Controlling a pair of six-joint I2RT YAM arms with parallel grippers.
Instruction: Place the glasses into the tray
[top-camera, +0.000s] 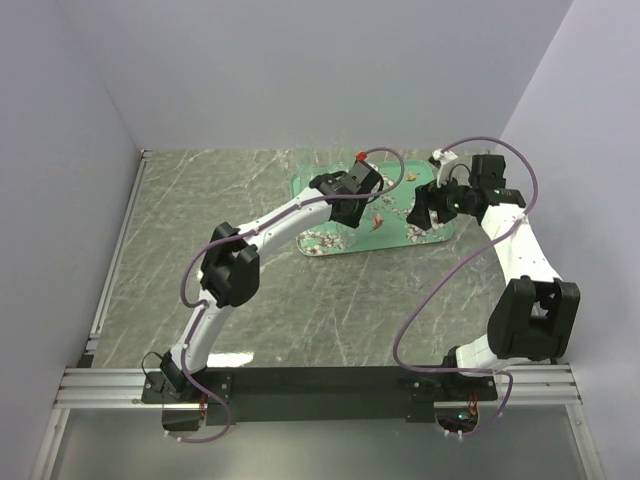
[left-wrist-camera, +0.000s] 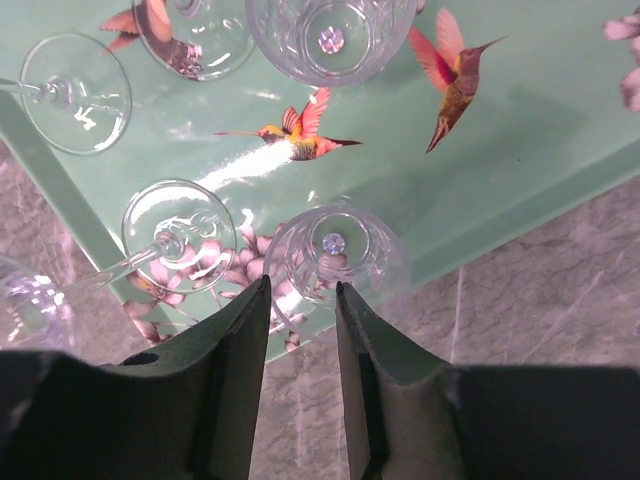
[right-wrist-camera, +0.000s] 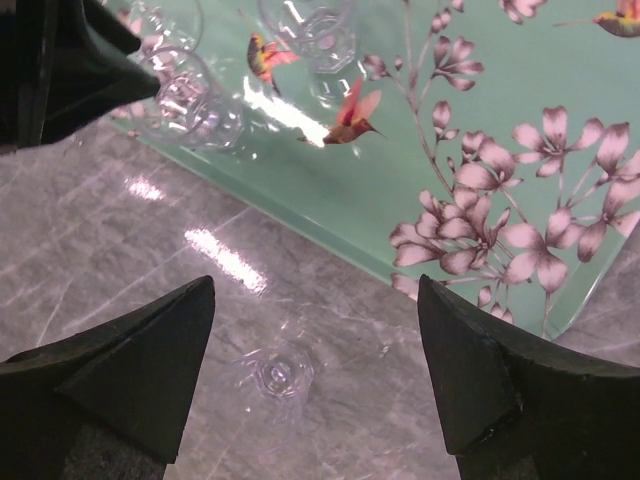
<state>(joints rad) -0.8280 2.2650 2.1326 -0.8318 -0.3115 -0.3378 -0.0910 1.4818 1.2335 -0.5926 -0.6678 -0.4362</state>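
One small glass (right-wrist-camera: 278, 375) is not in the tray (right-wrist-camera: 370, 180) yet — it sits on the table (right-wrist-camera: 120, 240) just beside the tray's edge, under the right pincer (right-wrist-camera: 315, 288), its jaws wide open — and the left pincer (left-wrist-camera: 302, 288), partly open, holds nothing.

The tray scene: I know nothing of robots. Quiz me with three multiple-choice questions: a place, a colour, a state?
1. Relative to the tray, where is the small glass under the right end effector?
A inside it
B on the grey table beside it
C lifted in the air

2. What is the tray's ground colour?
A teal-green
B red
C black

3. How do the right end effector's jaws stand?
A shut on a glass
B shut on the tray rim
C wide open

Answers:
1 B: bare table shows all round the glass.
2 A: teal covers the tray's surface.
3 C: there is a wide gap between the jaws and nothing is gripped.
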